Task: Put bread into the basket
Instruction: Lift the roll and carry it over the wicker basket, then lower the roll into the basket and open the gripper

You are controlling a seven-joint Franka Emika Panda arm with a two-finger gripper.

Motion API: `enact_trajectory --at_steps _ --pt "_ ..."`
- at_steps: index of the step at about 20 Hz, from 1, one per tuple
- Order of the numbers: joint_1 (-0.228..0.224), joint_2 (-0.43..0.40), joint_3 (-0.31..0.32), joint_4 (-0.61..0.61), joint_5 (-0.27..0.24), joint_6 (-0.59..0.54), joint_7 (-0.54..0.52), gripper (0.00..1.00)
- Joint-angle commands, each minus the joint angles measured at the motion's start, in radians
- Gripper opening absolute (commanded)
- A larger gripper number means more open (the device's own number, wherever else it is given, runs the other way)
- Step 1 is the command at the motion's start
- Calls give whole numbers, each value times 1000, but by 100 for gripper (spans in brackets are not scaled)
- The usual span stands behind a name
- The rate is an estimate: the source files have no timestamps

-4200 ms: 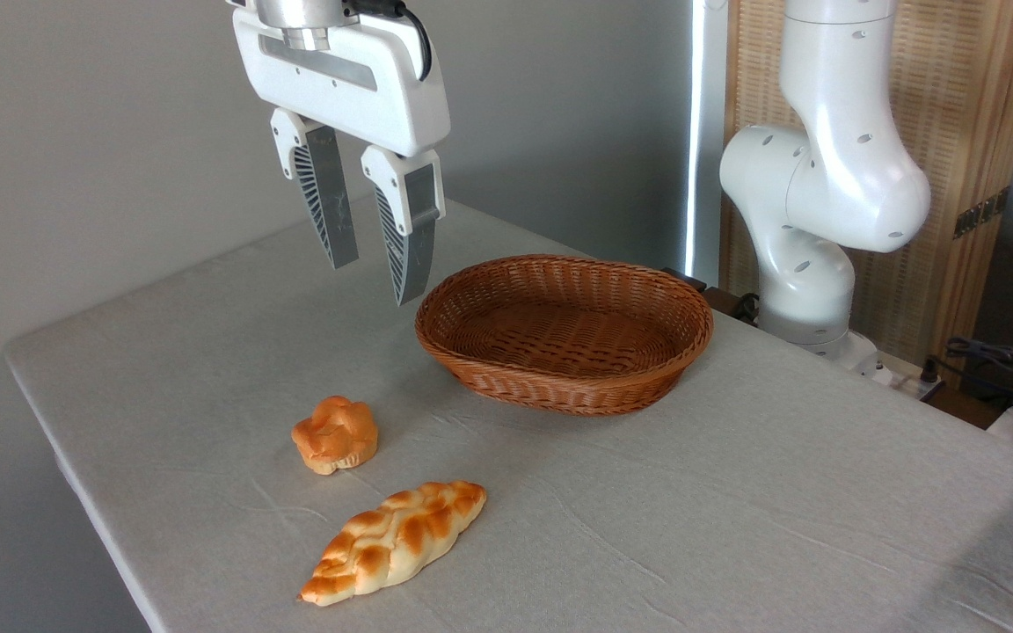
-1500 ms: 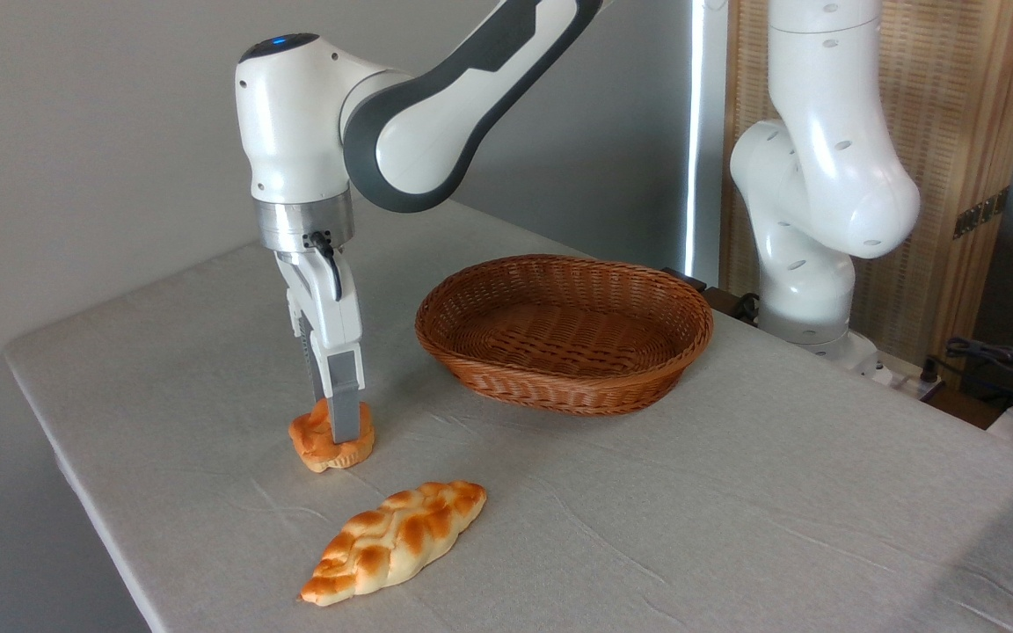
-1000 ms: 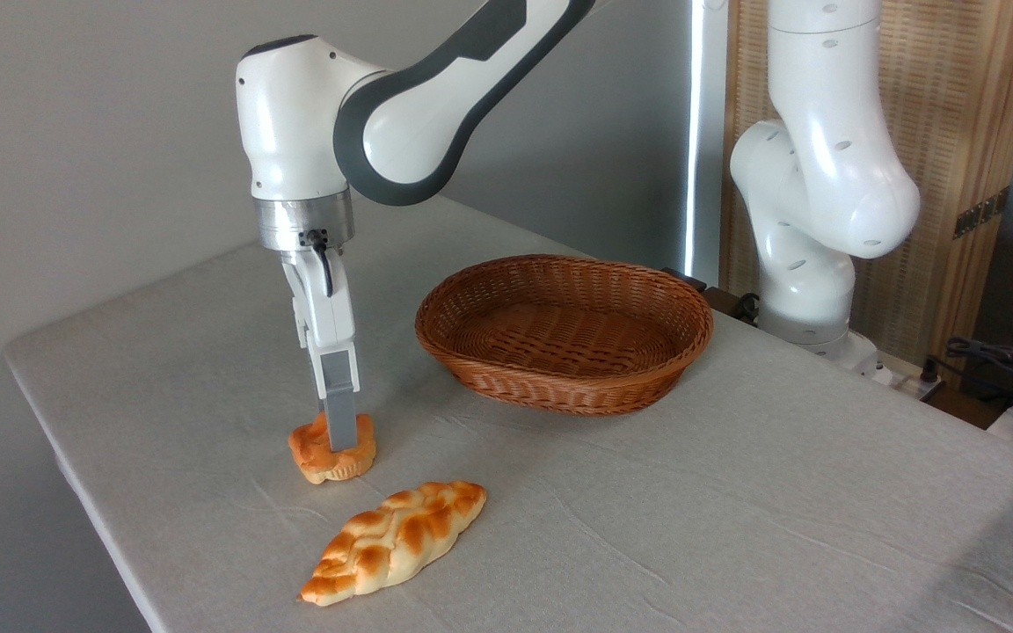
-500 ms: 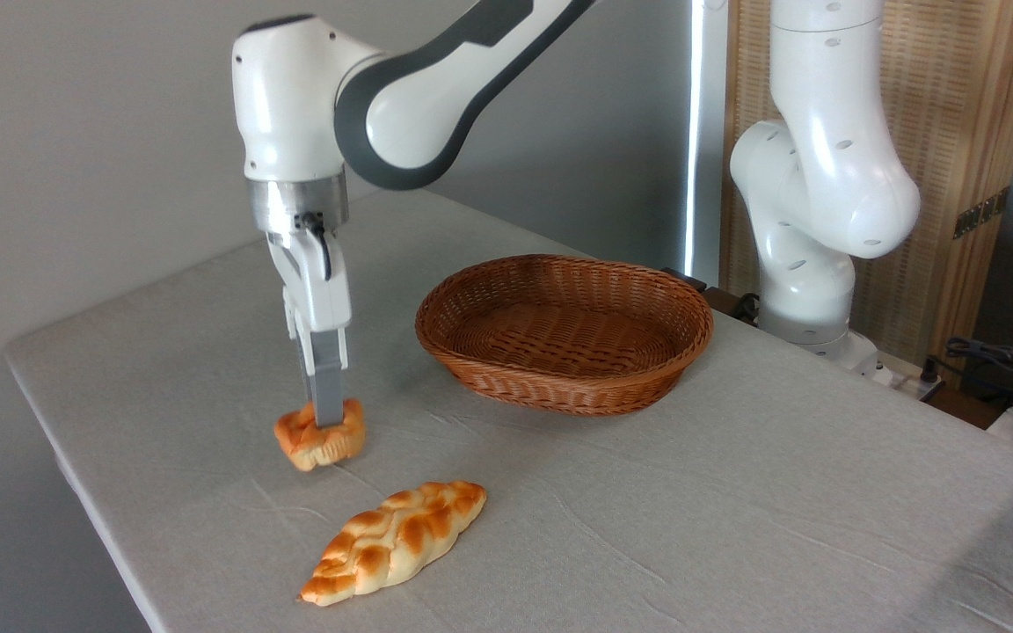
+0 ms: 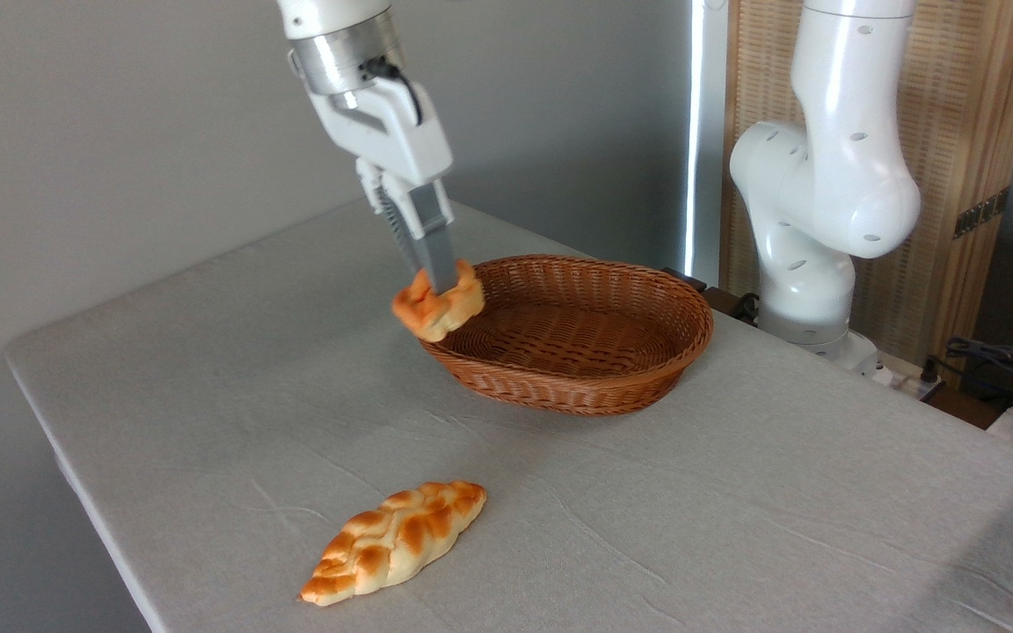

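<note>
The claw (image 5: 436,277) is clamped on the bread (image 5: 438,308), which hangs off the tabletop (image 5: 207,369) at the basket's (image 5: 577,387) left rim. The arm slants down from the upper left, fingers tilted right. A loaf (image 5: 394,542) lies nearer the front.

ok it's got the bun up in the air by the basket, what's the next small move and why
Probably carry the bun a little further right, over the middle of the basket, before opening. The gripper is shut on it, but it hangs at the basket's left rim rather than clearly over the woven floor, so letting go here might drop it on the rim or the table.
</note>
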State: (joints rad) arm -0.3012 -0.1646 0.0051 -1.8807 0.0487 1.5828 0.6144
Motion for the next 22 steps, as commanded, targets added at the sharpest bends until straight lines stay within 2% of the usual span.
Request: enact_trajectory --at_steps 1,3,4,5,6,11,22 --pt "-15 -119 -11 -174 -29 2 4 55" --pt "-32 -142 -17 -230 -79 14 4 57" --pt "-38 -142 -20 -248 -87 23 4 70" --pt "-53 -141 -28 -268 -87 42 2 89" --pt "-58 -138 -30 -278 -90 66 -2 100" --pt "-59 -121 -53 -311 -136 175 -4 100" --pt "-58 -116 -53 -308 -138 180 -2 100"
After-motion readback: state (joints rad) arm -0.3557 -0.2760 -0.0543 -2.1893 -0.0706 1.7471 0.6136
